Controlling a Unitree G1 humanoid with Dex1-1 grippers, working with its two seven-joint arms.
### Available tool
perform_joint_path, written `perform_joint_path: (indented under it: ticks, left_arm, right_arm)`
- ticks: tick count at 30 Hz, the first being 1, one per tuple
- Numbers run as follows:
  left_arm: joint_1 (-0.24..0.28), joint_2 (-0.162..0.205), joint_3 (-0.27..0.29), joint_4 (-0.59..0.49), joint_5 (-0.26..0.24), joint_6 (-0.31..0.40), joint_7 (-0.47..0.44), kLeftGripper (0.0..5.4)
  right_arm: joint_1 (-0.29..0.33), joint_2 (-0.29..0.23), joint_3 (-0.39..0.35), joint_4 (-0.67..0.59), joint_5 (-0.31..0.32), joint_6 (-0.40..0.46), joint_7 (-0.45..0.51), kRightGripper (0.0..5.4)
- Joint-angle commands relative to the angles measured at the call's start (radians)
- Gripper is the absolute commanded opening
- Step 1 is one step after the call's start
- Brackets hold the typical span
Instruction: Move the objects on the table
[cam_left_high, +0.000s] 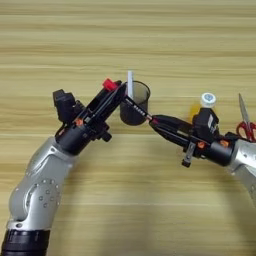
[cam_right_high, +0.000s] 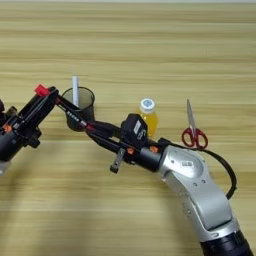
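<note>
The left hand (cam_left_high: 114, 92) was raised over the wooden tabletop (cam_left_high: 130, 30), left of centre, its arm reaching up and to the right from the near left corner. Its two black fingers were closed on a pen with a red cap (cam_left_high: 111, 90); the red cap showed at the fingertips, pointing up and left, away from the cup. How much of the pen's barrel lay within the fingers could not be made out.

Just right of that hand stood a dark, see-through cup (cam_left_high: 135, 102), upright on the tabletop near the centre. A white stick (cam_left_high: 130, 84) stood in it, rising above the rim at its left side.

The same pen's black barrel (cam_left_high: 137, 107), with pale markings, was held slanted in the air in front of the cup, its upper end at the red cap, its lower end at the tips of the right hand. The right hand (cam_left_high: 156, 121) reached in from the right, its fingers pressed together on that lower end.

Behind the right hand's wrist stood a small bottle with yellow liquid and a white lid (cam_right_high: 148, 116), upright. Further right, a pair of scissors with red handles (cam_right_high: 193, 129) lay flat on the tabletop, blades pointing to the far side, well apart from the cup.
</note>
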Motion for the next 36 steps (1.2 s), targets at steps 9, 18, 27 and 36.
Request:
perform_joint_path:
  ticks: [9, 18, 27, 36]
  left_arm:
    - [0.003, 0.003, 0.006, -0.005, 0.033, -0.010, 0.002, 0.63]
    - [0.002, 0.000, 0.010, -0.002, 0.041, -0.012, -0.004, 0.49]
    - [-0.001, 0.000, 0.006, 0.005, 0.070, -0.034, -0.010, 0.46]
    - [-0.019, -0.004, 0.019, 0.022, 0.102, -0.063, 0.000, 0.46]
  right_arm:
    - [0.001, 0.003, -0.001, 0.014, -0.009, -0.015, 0.005, 0.41]
    - [0.002, 0.006, 0.005, 0.010, -0.003, -0.008, 0.011, 1.05]
    - [0.007, 0.006, -0.004, -0.028, 0.063, 0.023, 0.030, 2.07]
    - [0.001, 0.011, -0.032, -0.056, 0.137, 0.055, 0.022, 3.06]
